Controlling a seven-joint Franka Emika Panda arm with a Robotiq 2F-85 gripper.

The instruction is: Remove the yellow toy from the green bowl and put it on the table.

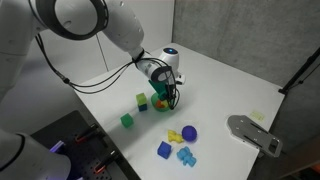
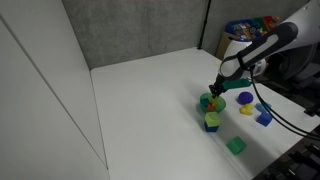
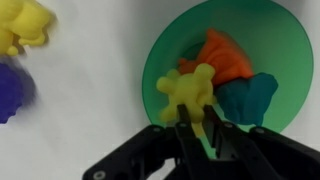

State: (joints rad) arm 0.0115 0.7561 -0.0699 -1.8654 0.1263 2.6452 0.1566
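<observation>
both exterior views are small and coarse but brightly lit, the white worktop (image 1: 230,85) nearly washed out and the shadows on it short and soft. the wrist view is soft: the yellow toy (image 3: 190,88) glows oversaturated, the purple piece (image 3: 12,90) at the edge smears, and the dark end effector (image 3: 198,122) is out of focus.

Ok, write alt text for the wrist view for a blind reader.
The gripper reaches from below to the yellow toy in the green bowl, beside an orange piece and a teal piece. Another yellow piece and a purple piece lie on the table.
</observation>
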